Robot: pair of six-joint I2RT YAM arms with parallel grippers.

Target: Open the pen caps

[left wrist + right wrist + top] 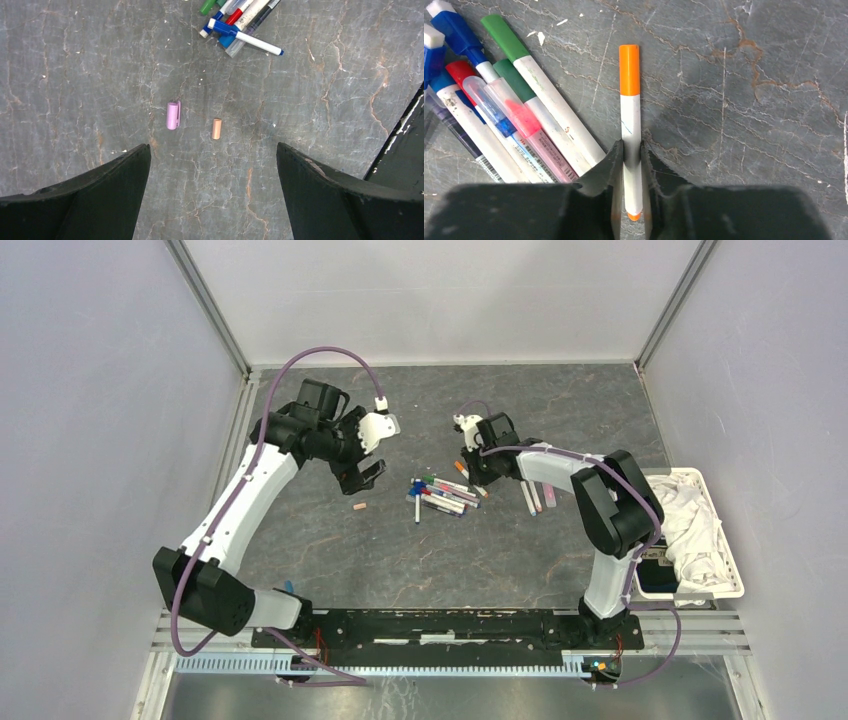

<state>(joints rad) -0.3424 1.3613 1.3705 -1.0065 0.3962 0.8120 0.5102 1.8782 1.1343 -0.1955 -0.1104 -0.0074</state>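
Item 1: right end effector (pixel 631 150), nearest the wrist camera, fingers clenched on the white barrel of the orange pen (pixel 630 120), which is held low on the barrel, near its rear end. The orange cap (pixel 629 70) is seated on the far end, straight ahead of the fingertips, and is judged not yet opened. Item 2: heap of pens (pixel 524 105), just to the left of the right end effector, lying on the surface (pixel 749 125). Green, blue and red caps are seen fitted on several of them; the rest of the heap is cut off by the frame edge. Item 3: left end effector (pixel 212 147), released, jaws spread wide, nothing held, raised above the surface. Item 4: pink cap (pixel 173 115), loose, lying just ahead of the left fingertips. Item 5: peach cap (pixel 216 128), loose, beside the pink one but not touching it, roughly centred between the open jaws. Item 6: three further pens (pixel 533 497), beside the right arm, apart from the heap; whether they are capped cannot be told. Progress is judged early: two caps are recorded as off, and the orange pen and most of the heap are left to be opened.
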